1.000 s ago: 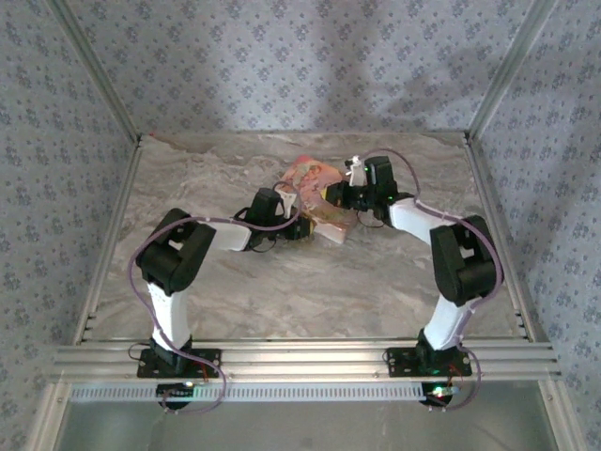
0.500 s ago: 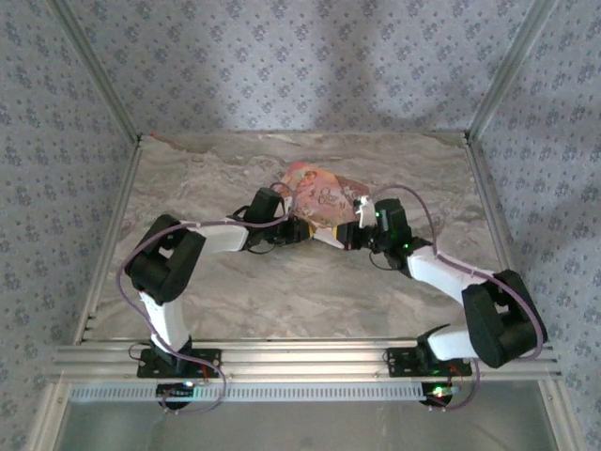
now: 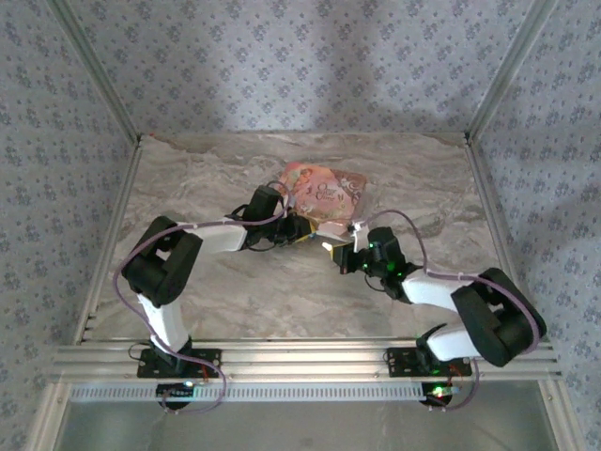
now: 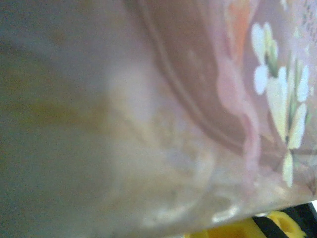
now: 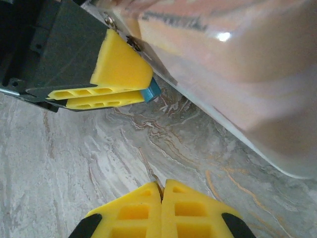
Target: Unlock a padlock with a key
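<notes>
My left gripper (image 3: 302, 229) sits at the near edge of the pink box (image 3: 325, 193). In the right wrist view its yellow fingers (image 5: 116, 74) are pressed together on a small blue piece (image 5: 151, 91) that is the padlock's body. My right gripper (image 3: 332, 250) hovers low over the marble, a short gap in front of the left one. Its pads (image 5: 178, 208) are shut, and a thin metal sliver (image 5: 155, 182) pokes out between them; I cannot tell what it is.
The pink illustrated box (image 5: 233, 64) lies flat behind both grippers and fills the blurred left wrist view (image 4: 198, 99), with a yellow finger (image 4: 277, 222) below it. Bare marble table (image 3: 282, 291) stretches to the near rail (image 3: 300, 357).
The right arm swung from behind the box's right side down to its near side, lowering its gripper to face the left one. The left gripper barely moved.
</notes>
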Controlling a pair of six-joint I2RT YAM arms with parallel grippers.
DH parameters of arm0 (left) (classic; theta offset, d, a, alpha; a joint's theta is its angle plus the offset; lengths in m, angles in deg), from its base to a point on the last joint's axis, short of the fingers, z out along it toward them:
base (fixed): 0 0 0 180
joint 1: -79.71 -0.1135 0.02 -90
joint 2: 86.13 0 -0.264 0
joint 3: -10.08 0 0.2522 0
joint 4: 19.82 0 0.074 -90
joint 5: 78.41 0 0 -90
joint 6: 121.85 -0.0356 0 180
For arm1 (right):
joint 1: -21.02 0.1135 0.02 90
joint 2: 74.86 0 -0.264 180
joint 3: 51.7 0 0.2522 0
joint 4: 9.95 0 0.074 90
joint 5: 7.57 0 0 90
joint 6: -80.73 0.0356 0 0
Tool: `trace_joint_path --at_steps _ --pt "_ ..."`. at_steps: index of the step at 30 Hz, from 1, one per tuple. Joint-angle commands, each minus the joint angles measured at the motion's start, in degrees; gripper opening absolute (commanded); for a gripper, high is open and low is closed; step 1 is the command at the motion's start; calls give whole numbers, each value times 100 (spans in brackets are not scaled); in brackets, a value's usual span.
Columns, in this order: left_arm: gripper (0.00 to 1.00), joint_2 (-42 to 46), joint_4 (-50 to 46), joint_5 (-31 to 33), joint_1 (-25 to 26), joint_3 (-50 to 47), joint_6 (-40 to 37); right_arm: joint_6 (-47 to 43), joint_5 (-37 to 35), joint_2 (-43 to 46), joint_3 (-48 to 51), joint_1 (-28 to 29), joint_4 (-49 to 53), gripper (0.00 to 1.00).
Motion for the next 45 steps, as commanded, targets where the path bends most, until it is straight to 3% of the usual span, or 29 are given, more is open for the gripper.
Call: trace_joint_path --at_steps 1,26,36,45 --pt "13 313 237 -350 74 -29 297 43 -88 -322 101 108 -1033 0" --pt "12 401 -35 -366 99 68 237 91 152 -1859 -179 -34 -2426 0" --pt "12 392 -84 -334 124 115 268 8 222 -2116 -258 30 -2439 0" --pt "11 392 -219 -145 146 178 654 -174 -270 -1953 -99 142 -2349 0"
